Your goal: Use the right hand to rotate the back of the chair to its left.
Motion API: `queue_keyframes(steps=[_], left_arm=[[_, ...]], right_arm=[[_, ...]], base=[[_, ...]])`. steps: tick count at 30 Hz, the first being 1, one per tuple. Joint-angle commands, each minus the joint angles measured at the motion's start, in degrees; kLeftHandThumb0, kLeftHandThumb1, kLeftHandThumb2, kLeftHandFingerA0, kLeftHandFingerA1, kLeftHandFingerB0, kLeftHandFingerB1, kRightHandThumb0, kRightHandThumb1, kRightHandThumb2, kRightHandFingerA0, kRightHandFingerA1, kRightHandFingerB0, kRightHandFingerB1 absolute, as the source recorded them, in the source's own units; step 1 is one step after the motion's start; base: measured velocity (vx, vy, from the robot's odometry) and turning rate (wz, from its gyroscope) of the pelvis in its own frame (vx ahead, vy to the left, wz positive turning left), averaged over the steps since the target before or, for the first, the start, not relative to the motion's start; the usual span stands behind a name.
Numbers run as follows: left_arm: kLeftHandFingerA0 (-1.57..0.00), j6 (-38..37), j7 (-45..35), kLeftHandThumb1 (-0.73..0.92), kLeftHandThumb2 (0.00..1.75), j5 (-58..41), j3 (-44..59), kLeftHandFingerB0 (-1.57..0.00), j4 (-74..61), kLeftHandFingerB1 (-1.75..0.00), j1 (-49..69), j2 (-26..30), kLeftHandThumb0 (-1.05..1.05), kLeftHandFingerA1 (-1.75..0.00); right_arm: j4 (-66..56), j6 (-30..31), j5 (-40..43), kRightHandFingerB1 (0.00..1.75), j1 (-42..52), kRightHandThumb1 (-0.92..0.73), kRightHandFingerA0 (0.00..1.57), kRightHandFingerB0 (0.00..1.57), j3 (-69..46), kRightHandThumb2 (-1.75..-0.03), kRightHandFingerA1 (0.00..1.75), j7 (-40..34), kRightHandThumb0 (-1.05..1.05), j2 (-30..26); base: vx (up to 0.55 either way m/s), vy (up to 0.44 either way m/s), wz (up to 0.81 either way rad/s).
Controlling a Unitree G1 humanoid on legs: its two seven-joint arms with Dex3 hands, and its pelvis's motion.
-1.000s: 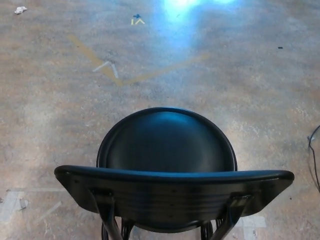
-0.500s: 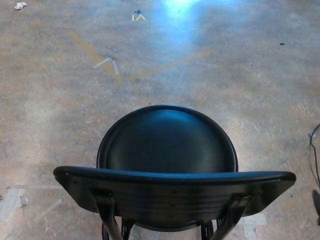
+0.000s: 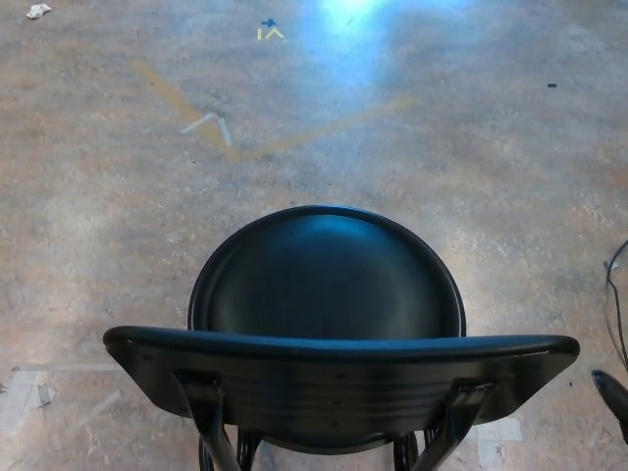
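Observation:
A black chair stands right below me, its round seat (image 3: 329, 280) toward the far side. Its curved backrest (image 3: 339, 378) runs across the bottom of the head view, held on two black posts. A small black tip of my right hand (image 3: 611, 394) shows at the right edge, level with the backrest's right end and a short gap away from it. Too little of the hand shows to tell how it is set. My left hand is out of view.
The floor is worn brown concrete with yellow tape lines (image 3: 211, 123) and a bright glare (image 3: 353, 20) at the top. A thin black cable (image 3: 616, 299) curls along the right edge. White tape patches (image 3: 25, 392) lie at the lower left.
The black tip of my right hand has come up into view at the right edge, nearer the backrest's right end. The picture has shifted slightly; the chair has not turned.

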Motion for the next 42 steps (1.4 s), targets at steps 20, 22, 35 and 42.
queue_keyframes(steps=[20, 22, 35, 42], left_arm=[[-0.57, 0.1, 0.2, 0.90, 0.67, 0.5, -0.2, -0.52, 0.0, -0.41, 0.4, 0.5, -0.60, -0.49], [-0.57, 0.1, 0.3, 0.88, 0.66, 0.2, 0.2, -0.52, 0.1, -0.40, 0.5, 0.4, -0.59, -0.48], [-0.58, -0.1, 0.2, 0.90, 0.67, 1.0, -0.7, -0.53, 0.1, -0.41, 0.4, 0.7, -0.60, -0.48], [-0.56, 0.0, 0.2, 0.89, 0.67, 0.3, 0.0, -0.51, 0.2, -0.40, 0.7, 0.4, -0.60, -0.46]], right_arm=[[-12.2, 7.0, -8.1, 0.00, 4.8, -0.61, 0.00, 0.00, 9.1, -0.59, 0.00, 6.8, -0.98, -4.0], [-11.9, 7.3, -7.4, 0.00, 4.9, -0.60, 0.00, 0.00, 10.6, -0.59, 0.00, 7.6, -0.97, -3.2], [-13.7, 8.4, -12.5, 0.00, 3.8, -0.60, 0.00, 0.00, 17.8, -0.59, 0.00, 7.7, -0.96, -2.2], [-12.2, 7.2, -12.9, 0.00, 2.0, -0.59, 0.00, 0.00, 22.3, -0.59, 0.00, 7.8, -0.97, 0.5]], base=[[0.00, 0.000, 0.00], [0.00, 0.000, 0.00], [0.00, 0.000, 0.00], [0.00, 0.000, 0.00]])
